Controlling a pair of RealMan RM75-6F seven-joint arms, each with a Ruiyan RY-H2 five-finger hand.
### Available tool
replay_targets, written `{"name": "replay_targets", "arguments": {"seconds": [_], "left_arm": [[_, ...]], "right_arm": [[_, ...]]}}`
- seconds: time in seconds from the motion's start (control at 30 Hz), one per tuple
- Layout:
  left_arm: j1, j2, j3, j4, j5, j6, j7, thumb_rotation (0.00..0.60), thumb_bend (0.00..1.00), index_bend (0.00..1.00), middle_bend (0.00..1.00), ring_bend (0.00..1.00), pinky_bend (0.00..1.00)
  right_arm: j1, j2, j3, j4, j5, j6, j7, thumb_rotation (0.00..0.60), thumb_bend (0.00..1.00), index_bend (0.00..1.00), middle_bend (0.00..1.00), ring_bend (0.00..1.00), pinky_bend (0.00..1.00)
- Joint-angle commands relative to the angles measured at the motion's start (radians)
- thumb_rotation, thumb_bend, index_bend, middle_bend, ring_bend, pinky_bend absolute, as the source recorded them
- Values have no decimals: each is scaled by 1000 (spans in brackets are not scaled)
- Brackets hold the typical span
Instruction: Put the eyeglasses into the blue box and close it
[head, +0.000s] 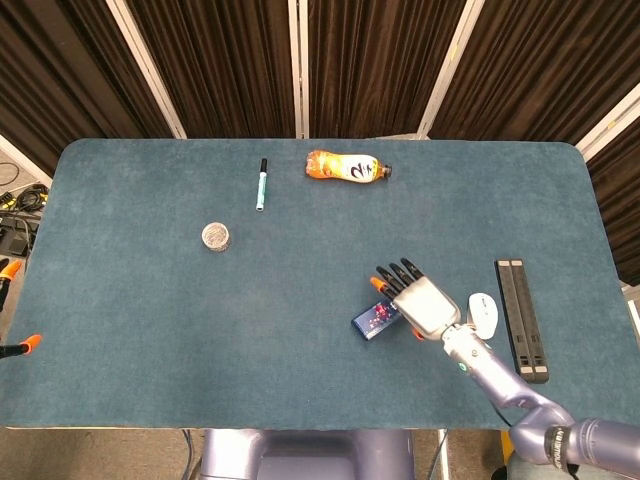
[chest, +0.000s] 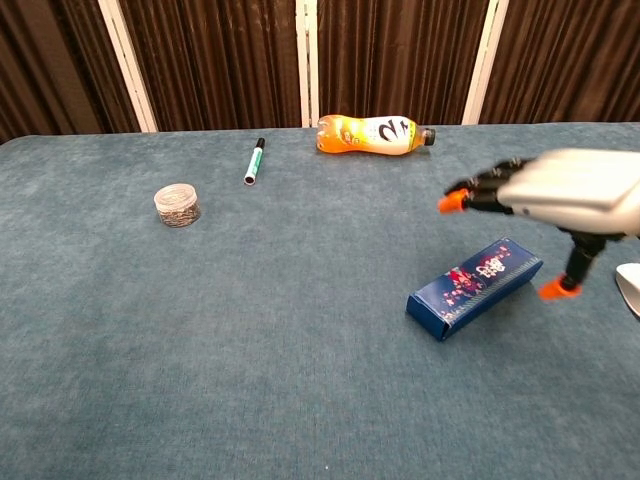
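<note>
Blue box (chest: 474, 287) (lid shut) prob. clear of right hand (chest: 570, 194).

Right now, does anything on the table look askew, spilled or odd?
Only the orange bottle at the far edge lies on its side, cap on, nothing spilled. The blue box lies closed and flat, the right hand above it, apart.

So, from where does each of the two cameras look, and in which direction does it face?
Head view: sits high above the near edge, looks steeply down on the whole table; shows the right hand, open, with its forearm.
Chest view: sits low at the near edge, looks forward across the tabletop to the curtains; shows only the right hand.
Both share the closed blue box, orange bottle, marker and small jar.
</note>
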Motion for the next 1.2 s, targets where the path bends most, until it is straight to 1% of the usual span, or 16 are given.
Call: {"name": "replay_targets", "arguments": {"seconds": [0.03, 0.17, 0.33, 0.43, 0.5, 0.57, 0.67, 0.73, 0.8, 0.9, 1.0, 1.1, 1.17, 1.2], "left_arm": [[1, -2, 1, -2, 3, 5, 5, 600, 0, 0, 0, 0, 0], [2, -3, 0, -6, 4, 11, 10, 600, 0, 0, 0, 0, 0], [0, -7, 0, -2, -3, 4, 17, 600, 0, 0, 0, 0, 0], [-2, -10, -1, 2, -7, 0, 21, 600, 0, 0, 0, 0, 0], [-3, -11, -2, 4, -12, -3, 21, 600, 0, 0, 0, 0, 0], [-4, -11, -2, 7, -14, -5, 20, 600, 0, 0, 0, 0, 0], [-5, -12, -2, 10, -17, -9, 17, 600, 0, 0, 0, 0, 0], [-5, -12, -3, 11, -18, -11, 17, 600, 0, 0, 0, 0, 0], [-6, -12, -3, 12, -17, -11, 16, 600, 0, 0, 0, 0, 0], [-6, -11, -2, 11, -17, -12, 13, 600, 0, 0, 0, 0, 0], [-6, -10, -3, 11, -16, -13, 10, 600, 0, 0, 0, 0, 0], [-6, -10, -1, 10, -14, -13, 10, 600, 0, 0, 0, 0, 0], [-6, -10, -1, 10, -14, -13, 10, 600, 0, 0, 0, 0, 0], [-6, -9, -1, 9, -14, -13, 10, 600, 0, 0, 0, 0, 0]], "right_arm": [[7, 2, -13, 15, 12, -38, 37, 600, 48, 0, 0, 0, 0], [21, -31, -18, 81, -19, -64, 97, 600, 52, 0, 0, 0, 0], [32, -72, -19, 139, -74, -56, 157, 600, 58, 0, 0, 0, 0], [43, -91, -24, 167, -94, -69, 177, 600, 67, 0, 0, 0, 0], [54, -115, -27, 195, -108, -79, 179, 600, 89, 1, 2, 0, 0], [56, -138, -25, 224, -119, -70, 178, 600, 110, 18, 34, 0, 18], [56, -165, -28, 260, -143, -49, 185, 600, 149, 72, 133, 6, 110], [57, -175, -29, 273, -148, -48, 191, 600, 168, 133, 197, 41, 156], [58, -182, -30, 283, -149, -52, 197, 600, 195, 212, 271, 108, 208], [59, -191, -33, 292, -154, -51, 207, 600, 252, 310, 332, 162, 228], [54, -204, -36, 305, -168, -32, 214, 600, 291, 379, 363, 190, 238], [51, -211, -36, 311, -174, -20, 216, 600, 297, 418, 369, 195, 238], [50, -212, -36, 312, -177, -16, 217, 600, 296, 428, 362, 195, 239], [49, -212, -35, 312, -177, -13, 218, 600, 295, 413, 342, 188, 239]]}}
